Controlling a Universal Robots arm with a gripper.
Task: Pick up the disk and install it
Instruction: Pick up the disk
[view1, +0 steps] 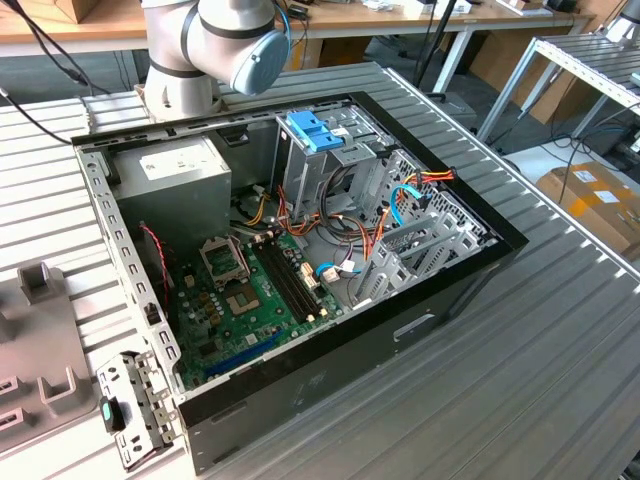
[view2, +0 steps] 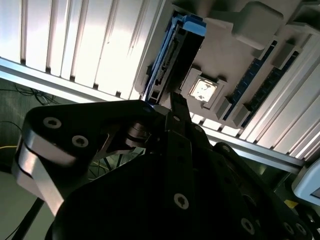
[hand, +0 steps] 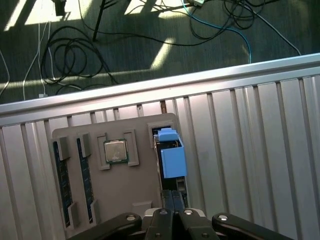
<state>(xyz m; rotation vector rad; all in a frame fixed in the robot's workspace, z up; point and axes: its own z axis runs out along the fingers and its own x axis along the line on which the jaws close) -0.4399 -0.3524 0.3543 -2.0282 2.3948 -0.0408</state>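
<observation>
Holder tray (view1: 50, 350): here on the exterior view's left, a grey tray sits flat on the ribbed tabletop (view1: 520, 370). Most of it runs off the frame edge.
Tray neighbours: in the first wrist view there are memory sticks (hand: 62, 175) and a processor chip (hand: 116, 151) in their own pockets, with the disk's slot just beside the chip.
Disk (hand: 173, 160): it stands on edge in that slot, light-blue carrier uppermost. It's not lifted yet, by the look of it.
Claw (hand: 173, 200): it's right at the disk's near end in both wrist views, lined up with the thin edge. It is shut, with nothing held in it.
Step in hand: I'd call this the pick. Hold the flat metal faces rather than the blue plastic, stay square to the slot, and pull straight along it so the tray doesn't tip or drag.
Computer case (view1: 330, 370): open and well apart from the tray, with the drive cage (view1: 310, 175) wearing its blue bracket (view1: 315, 130).
Hard to make out: the slot swallows the disk's lower edge, the claw's dark body covers the contact point in the second wrist view, and the arm (view1: 230, 35) leaves the exterior view near its base.
</observation>
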